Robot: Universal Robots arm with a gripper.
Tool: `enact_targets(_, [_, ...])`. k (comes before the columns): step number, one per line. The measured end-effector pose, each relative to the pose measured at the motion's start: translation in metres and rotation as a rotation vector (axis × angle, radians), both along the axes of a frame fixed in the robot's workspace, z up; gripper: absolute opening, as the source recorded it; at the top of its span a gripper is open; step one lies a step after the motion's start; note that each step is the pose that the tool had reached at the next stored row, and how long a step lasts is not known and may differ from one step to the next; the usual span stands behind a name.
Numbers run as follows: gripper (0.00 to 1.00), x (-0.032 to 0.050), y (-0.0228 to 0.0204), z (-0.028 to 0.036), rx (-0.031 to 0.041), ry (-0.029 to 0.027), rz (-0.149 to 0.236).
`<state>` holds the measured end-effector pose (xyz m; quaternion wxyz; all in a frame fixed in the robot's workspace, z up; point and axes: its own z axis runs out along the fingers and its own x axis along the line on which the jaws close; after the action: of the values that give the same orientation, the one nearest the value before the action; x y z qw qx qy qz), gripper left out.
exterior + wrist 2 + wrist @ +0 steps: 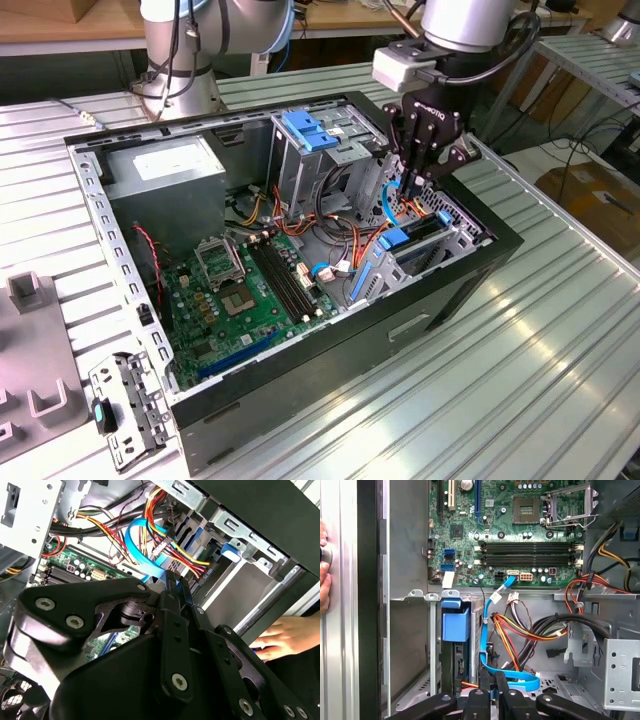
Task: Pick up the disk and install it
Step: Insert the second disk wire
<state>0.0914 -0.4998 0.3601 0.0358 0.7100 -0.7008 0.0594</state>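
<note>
The black two-fingered pincer (418,196) hangs inside the open black computer case (440,290), which lies on the ribbed metal bench (520,380) toward the exterior view's right. Its fingers (490,700) stand close together with a thin bright blue cable (485,630) running between or just beside them; whether they grip it cannot be told. The dark grey hard drive with bright blue carrier rails (456,645) sits edge-on in the metal drive bay (410,630) at the case's right end, just beside the pincer. A person's hand (285,635) is beside the case.
</note>
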Motion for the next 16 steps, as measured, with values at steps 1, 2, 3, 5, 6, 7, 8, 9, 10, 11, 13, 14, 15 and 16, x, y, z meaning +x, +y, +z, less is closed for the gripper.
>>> enact_targets(1, [0.16,-0.0008,-0.0004,-0.0002,0.0009,-0.0064,0.001])
enact_targets(2, [0.16,-0.0013,-0.0006,-0.0004,0.0014,-0.0107,0.002])
enact_targets(3, [0.16,-0.0029,-0.0016,-0.0007,0.0034,-0.0229,0.004])
enact_targets(5, [0.16,-0.0074,-0.0027,-0.0013,0.0085,-0.0296,0.006])
enact_targets(6, [0.16,-0.0089,-0.0032,-0.0016,0.0102,-0.0311,0.007])
enact_targets(7, [0.16,-0.0102,-0.0036,-0.0018,0.0116,-0.0325,0.008])
enact_targets(8, [0.16,-0.0116,-0.0041,-0.0019,0.0128,-0.034,0.008])
enact_targets(9, [0.16,-0.0125,-0.0051,-0.0023,0.0143,-0.036,0.009])
enact_targets(10, [0.16,-0.0134,-0.0082,-0.0032,0.0171,-0.0415,0.01])
enact_targets(11, [0.16,-0.014,-0.0117,-0.0041,0.02,-0.047,0.011])
enact_targets(13, [0.16,-0.0159,-0.0147,-0.0048,0.0253,-0.0536,0.013])
enact_targets(14, [0.16,-0.0159,-0.0147,-0.0048,0.0253,-0.0536,0.013])
enact_targets(15, [0.16,-0.0159,-0.0147,-0.0048,0.0254,-0.0535,0.013])
enact_targets(16, [0.16,-0.0159,-0.0147,-0.0048,0.0254,-0.0536,0.013])
